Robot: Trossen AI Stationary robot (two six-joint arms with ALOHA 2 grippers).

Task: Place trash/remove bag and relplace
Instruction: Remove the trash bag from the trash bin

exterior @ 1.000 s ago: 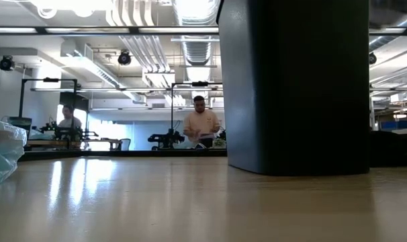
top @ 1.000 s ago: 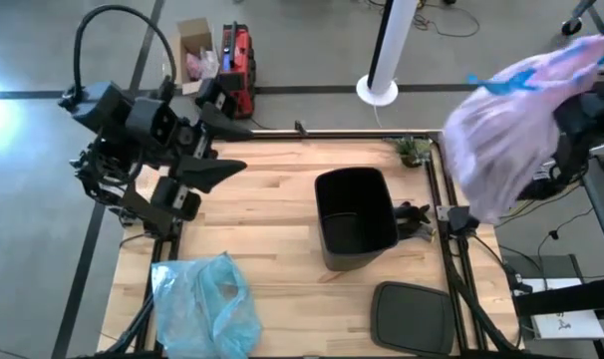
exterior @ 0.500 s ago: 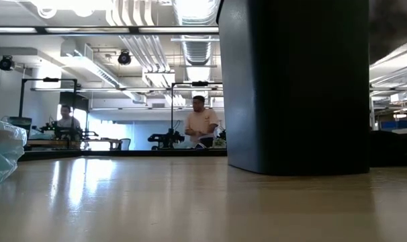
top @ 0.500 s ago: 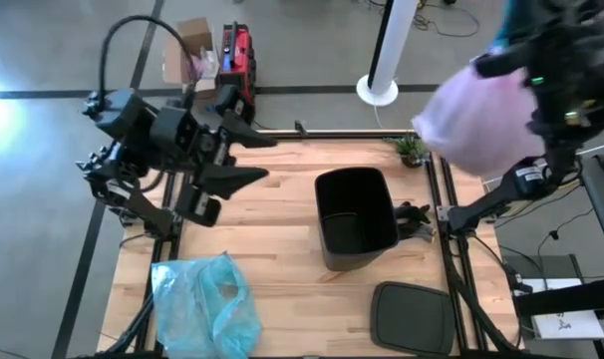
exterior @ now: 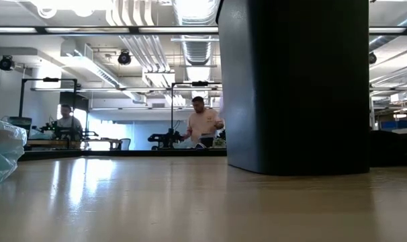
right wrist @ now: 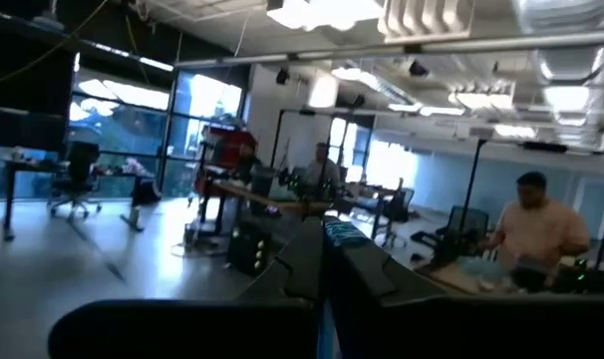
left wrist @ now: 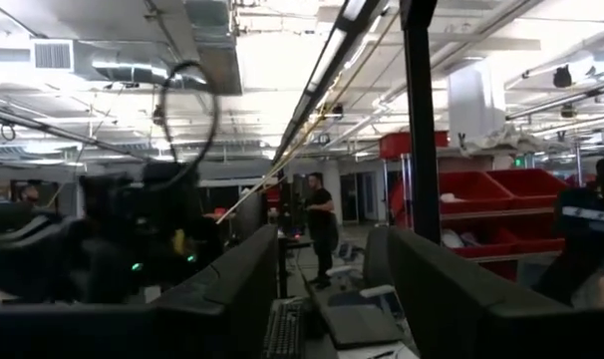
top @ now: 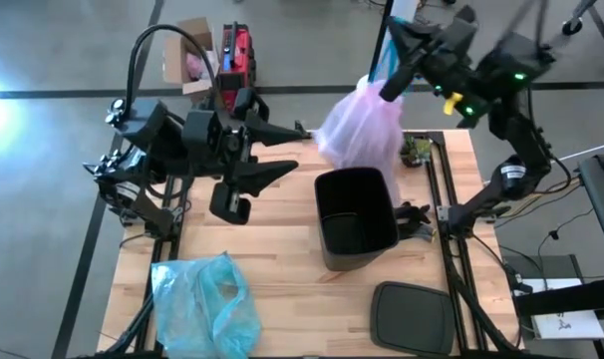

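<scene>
The pale pink bag (top: 360, 132) hangs full and bunched over the table's far edge, just beyond the black bin (top: 356, 217) (exterior: 296, 84). My right gripper (top: 394, 68) (right wrist: 327, 274) is high above it, shut on its blue drawstring. My left gripper (top: 287, 150) (left wrist: 332, 319) is raised over the table's far left part. It points toward the bag, open, with nothing between its fingers. The trash bin is in view. A light-blue plastic bag (top: 204, 307) (exterior: 2, 151) lies crumpled on the near left of the table. My right gripper pinches the bag's blue drawstring (top: 386, 58) between its two shut fingers; a blue strip (right wrist: 339, 235) shows between them in the wrist view. The fingers point roughly level toward the table's left. The bag hangs below them, gathered at its top and clear of the table.
A dark flat lid (top: 412, 317) lies at the near right. A small green plant-like thing (top: 414, 150) sits at the far right corner. A cardboard box (top: 194, 50), a red case (top: 238, 62) and a white pole base (top: 379, 88) stand on the floor beyond. People work in the room.
My right gripper has swung from beyond the table's right edge toward the left along the far edge and come down, turning from pointing away to the far right to pointing left. The pink bag travelled with it and now hangs behind the bin. My left gripper has moved a little toward the bin.
</scene>
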